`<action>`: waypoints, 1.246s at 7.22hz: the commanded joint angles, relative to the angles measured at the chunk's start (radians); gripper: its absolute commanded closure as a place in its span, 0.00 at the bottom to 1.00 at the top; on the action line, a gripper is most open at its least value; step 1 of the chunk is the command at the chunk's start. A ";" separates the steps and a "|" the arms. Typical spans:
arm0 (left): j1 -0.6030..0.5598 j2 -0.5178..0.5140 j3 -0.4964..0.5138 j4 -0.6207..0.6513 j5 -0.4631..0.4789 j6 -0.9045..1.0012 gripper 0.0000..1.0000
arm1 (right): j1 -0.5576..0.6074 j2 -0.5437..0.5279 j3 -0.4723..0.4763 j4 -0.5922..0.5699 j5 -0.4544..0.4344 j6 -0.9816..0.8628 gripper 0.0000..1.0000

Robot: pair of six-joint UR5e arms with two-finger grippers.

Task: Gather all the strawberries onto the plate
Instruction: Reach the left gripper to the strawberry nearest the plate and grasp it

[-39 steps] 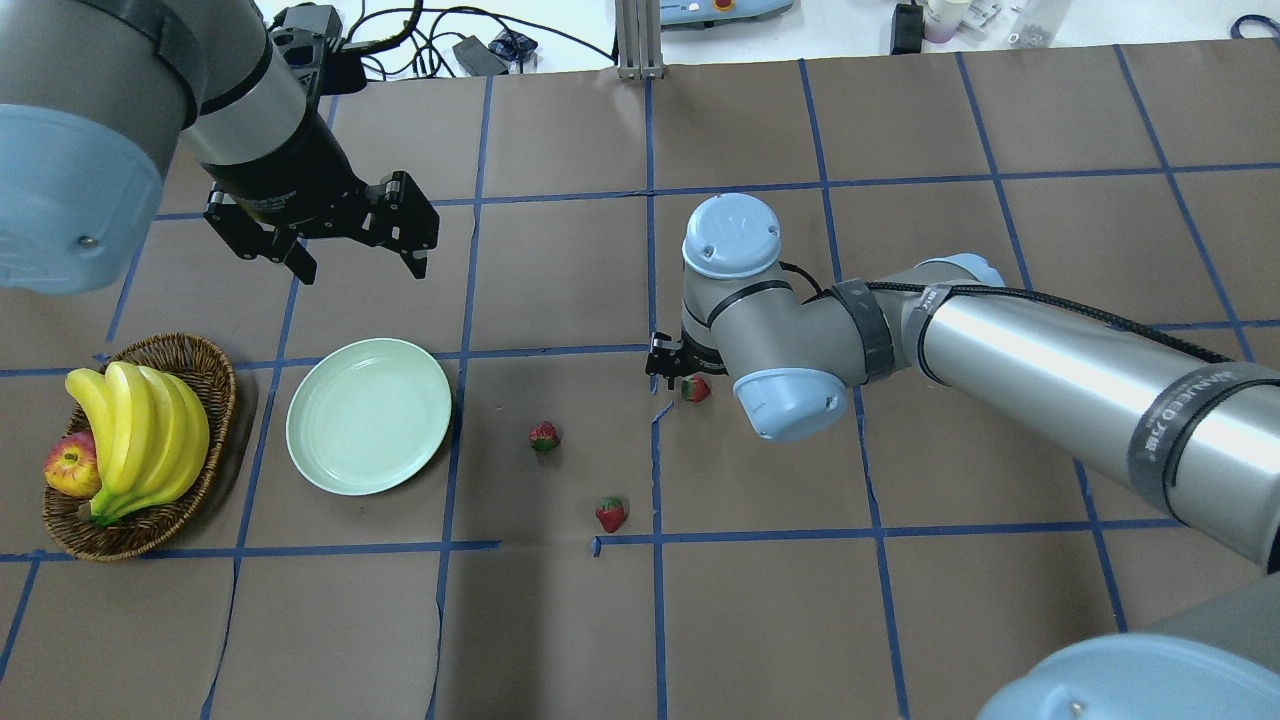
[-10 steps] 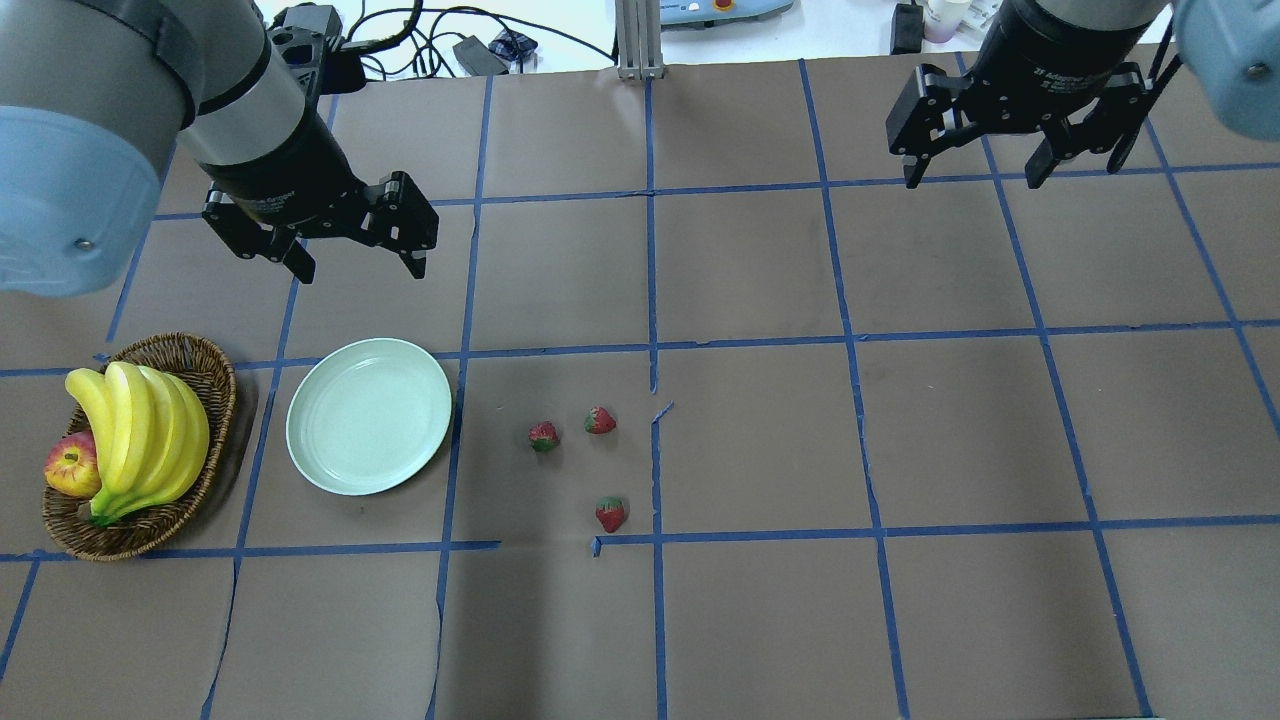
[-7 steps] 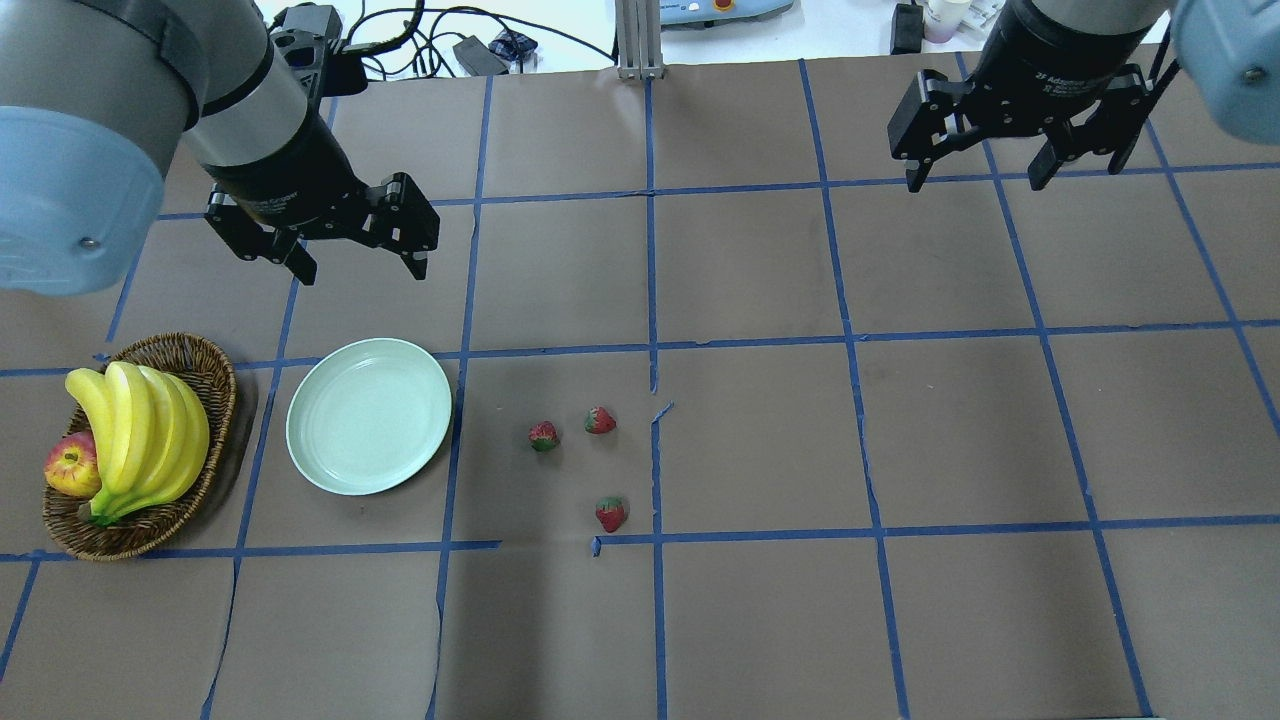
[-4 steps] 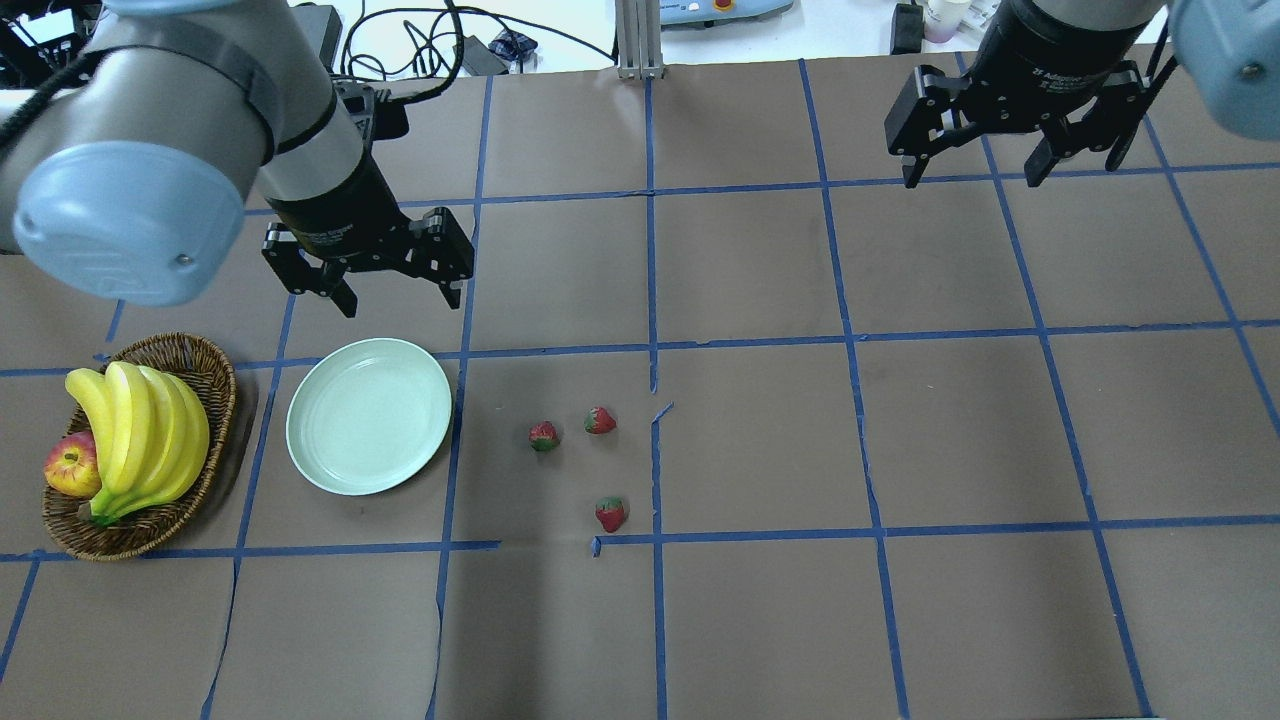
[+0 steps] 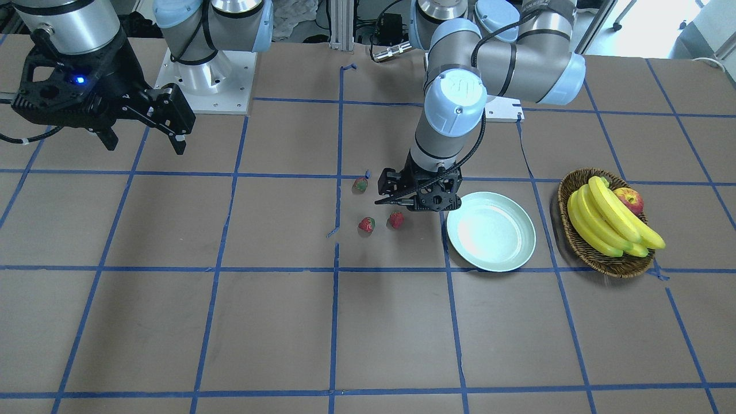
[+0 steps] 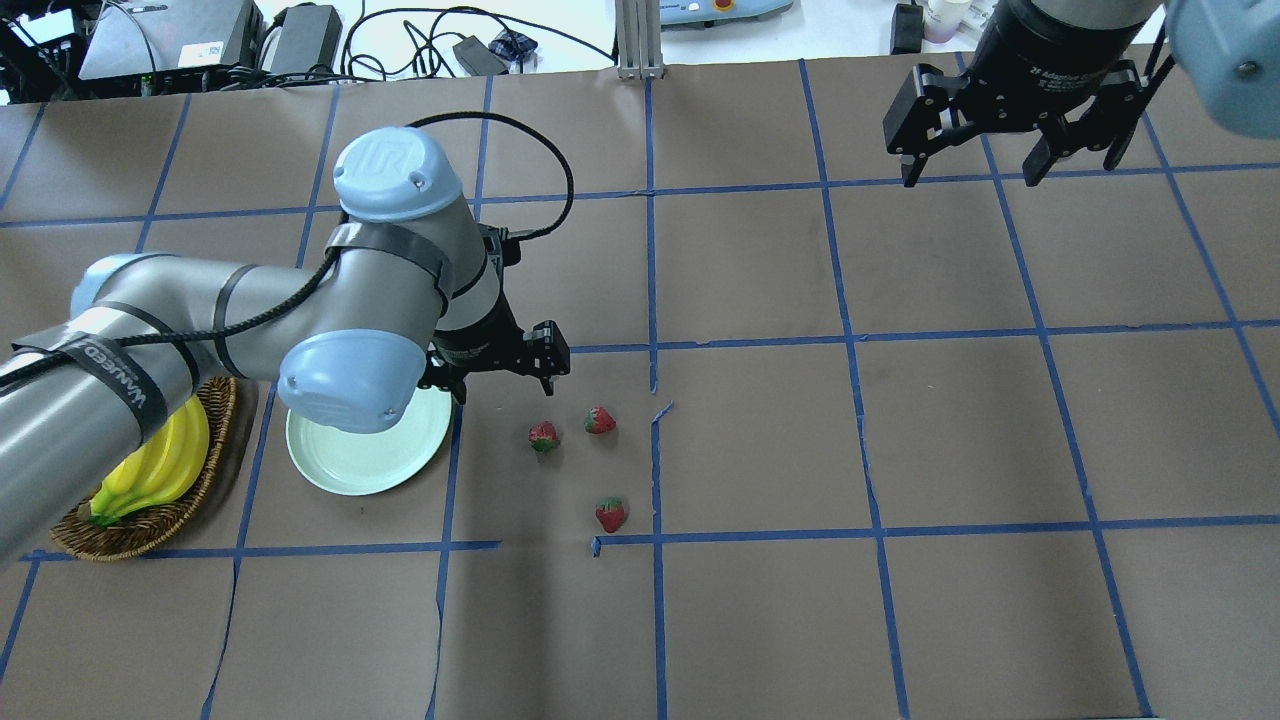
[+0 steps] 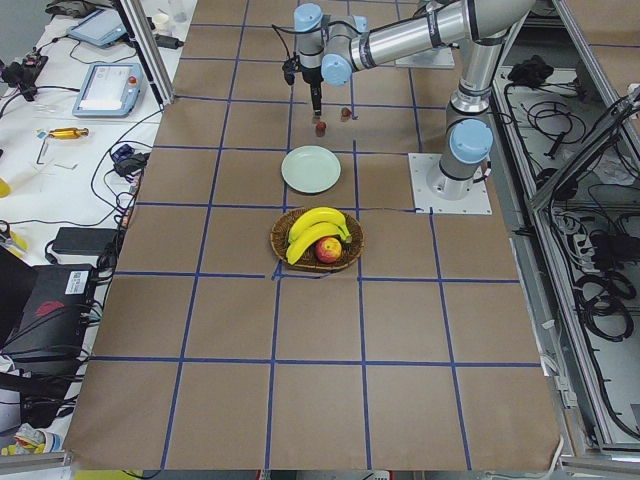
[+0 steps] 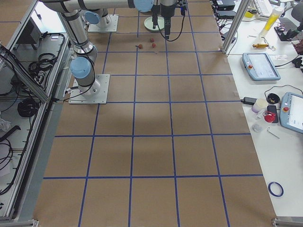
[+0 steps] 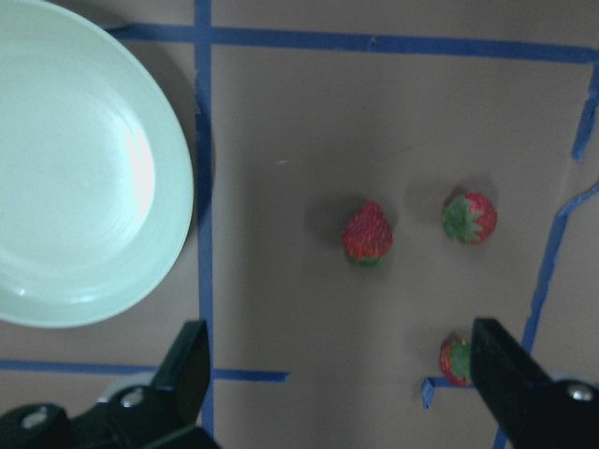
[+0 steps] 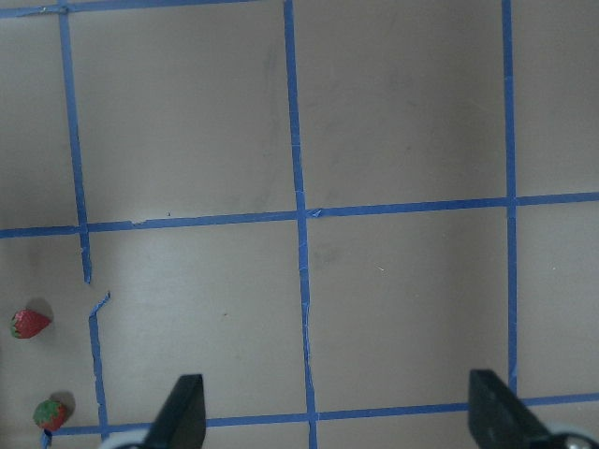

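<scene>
Three strawberries lie on the brown table: one [image 6: 544,437], one [image 6: 600,420] and one nearer me [image 6: 611,514]. The pale mint-green plate [image 6: 340,470] is to their left, partly under my left arm, and nothing lies on it [image 5: 494,236]. My left gripper [image 6: 505,388] is open and empty, low between the plate's rim and the nearest strawberry [image 5: 395,219]. The left wrist view shows the plate [image 9: 84,168], all three berries, one [image 9: 367,234] between the spread fingers [image 9: 187,365]. My right gripper [image 6: 975,175] is open and empty, high at the far right.
A brown wicker basket [image 6: 130,525] with bananas [image 5: 609,224] and an apple [image 5: 629,200] stands left of the plate. Blue tape lines cross the table. Cables and devices lie beyond the far edge.
My left arm has swung down from the back left to between plate and strawberries. Earlier the right arm left one strawberry closer to the others and withdrew to the far right.
</scene>
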 commanded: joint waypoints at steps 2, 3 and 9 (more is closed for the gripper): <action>-0.018 -0.101 -0.070 0.090 -0.029 0.023 0.10 | 0.001 0.000 0.005 0.000 0.000 0.000 0.00; -0.019 -0.126 -0.070 0.134 -0.031 0.025 0.12 | 0.001 0.000 0.005 0.000 0.000 -0.001 0.00; -0.020 -0.172 -0.025 0.136 -0.002 0.085 1.00 | 0.001 0.000 0.005 0.000 0.001 0.000 0.00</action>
